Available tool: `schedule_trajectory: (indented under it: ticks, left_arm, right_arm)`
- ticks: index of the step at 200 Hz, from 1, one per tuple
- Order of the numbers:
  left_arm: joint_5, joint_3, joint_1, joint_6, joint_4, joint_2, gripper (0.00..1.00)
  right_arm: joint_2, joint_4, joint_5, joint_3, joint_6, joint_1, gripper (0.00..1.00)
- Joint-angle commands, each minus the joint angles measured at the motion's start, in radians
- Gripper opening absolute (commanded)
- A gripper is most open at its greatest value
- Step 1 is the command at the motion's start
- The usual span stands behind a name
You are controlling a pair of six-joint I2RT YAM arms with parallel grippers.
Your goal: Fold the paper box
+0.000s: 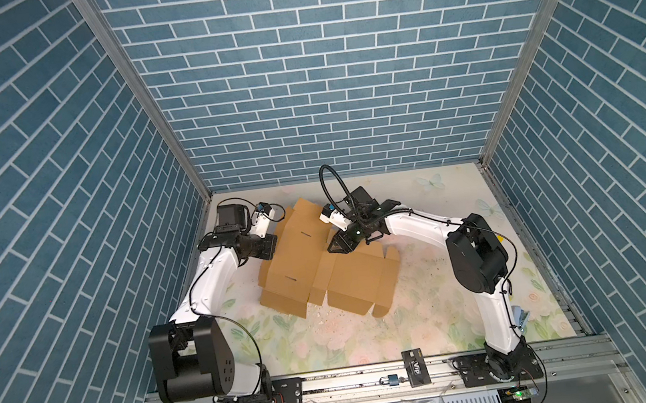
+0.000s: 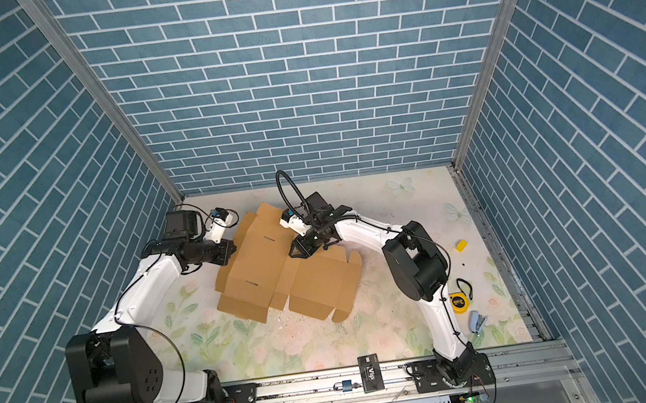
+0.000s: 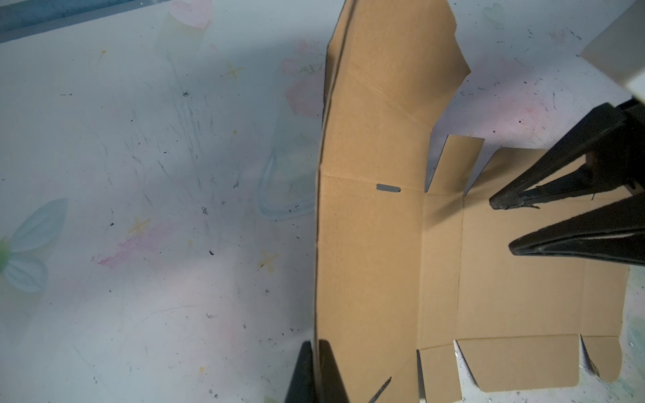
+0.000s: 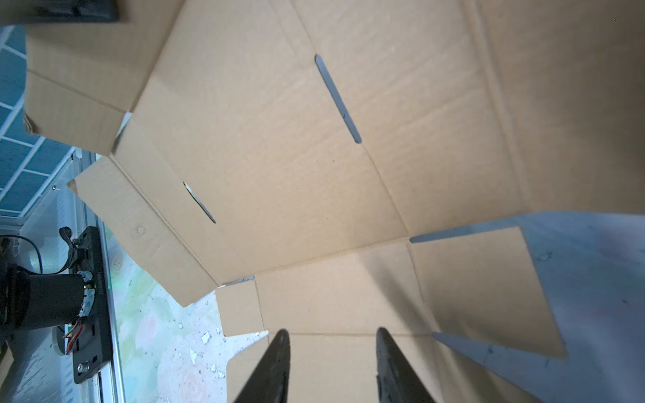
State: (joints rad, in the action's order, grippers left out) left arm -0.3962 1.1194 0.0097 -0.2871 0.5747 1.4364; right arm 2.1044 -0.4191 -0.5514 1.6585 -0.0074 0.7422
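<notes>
Paper box (image 1: 299,264) lies unfolded near the middle of a flowered tabletop (image 1: 371,339). Left gripper (image 3: 315,343) pinches its raised left edge between closed fingers. Right gripper (image 4: 332,331) sits over a middle panel, fingers parted, gripping nothing.

walls: blue brick-pattern panels (image 1: 324,85) on the far, left and right sides, white grout lines | corners: plain aluminium posts (image 1: 142,95) | floor: pale tabletop (image 1: 431,314) with washed-out pink roses, green leaves, butterflies, pretty scuffed and crumby tbh | near edge: silver slotted rail (image 1: 335,385) | light: even, soft shadows
</notes>
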Motion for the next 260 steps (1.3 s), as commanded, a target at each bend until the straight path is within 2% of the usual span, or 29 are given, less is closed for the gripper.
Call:
schedule_trajectory:
  ticks: [1, 43, 66, 91, 119, 175, 199, 219, 239, 260]
  left_arm:
    - [-0.008, -0.008, -0.004, 0.009, -0.013, 0.003, 0.04]
    - [-0.008, -0.016, -0.004, 0.006, -0.022, 0.006, 0.04]
    - [-0.032, 0.004, -0.004, 0.013, 0.002, 0.001, 0.04]
    - [-0.013, -0.011, -0.004, 0.009, -0.018, 0.005, 0.04]
    - [-0.028, 0.005, -0.004, 0.013, 0.007, 0.001, 0.04]
    - [-0.017, 0.001, -0.005, 0.01, 0.001, -0.003, 0.04]
    - [-0.013, -0.021, -0.005, 0.011, -0.027, 0.005, 0.04]
    - [-0.03, -0.003, -0.005, 0.013, -0.002, -0.001, 0.04]
    - [-0.008, -0.018, -0.005, 0.002, -0.022, 0.001, 0.05]
    - [-0.022, -0.012, -0.006, 0.014, -0.016, 0.001, 0.04]
  right_arm:
    - [-0.014, -0.001, 0.026, -0.005, -0.013, 0.0, 0.42]
    - [-0.034, 0.172, 0.017, -0.019, 0.19, -0.062, 0.44]
    - [0.03, 0.117, 0.052, 0.066, 0.242, -0.057, 0.49]
    - [0.055, 0.153, 0.095, 0.054, 0.228, -0.059, 0.53]
    - [0.082, 0.107, 0.066, 0.098, 0.207, -0.059, 0.54]
    - [0.075, 0.14, 0.024, 0.036, 0.205, -0.058, 0.51]
    - [0.058, 0.143, 0.081, 0.024, 0.17, -0.065, 0.52]
    - [0.039, 0.145, 0.113, 0.032, 0.193, -0.087, 0.53]
    - [0.042, 0.192, 0.08, 0.024, 0.187, -0.099, 0.54]
    - [0.081, 0.147, 0.049, 0.087, 0.193, -0.098, 0.54]
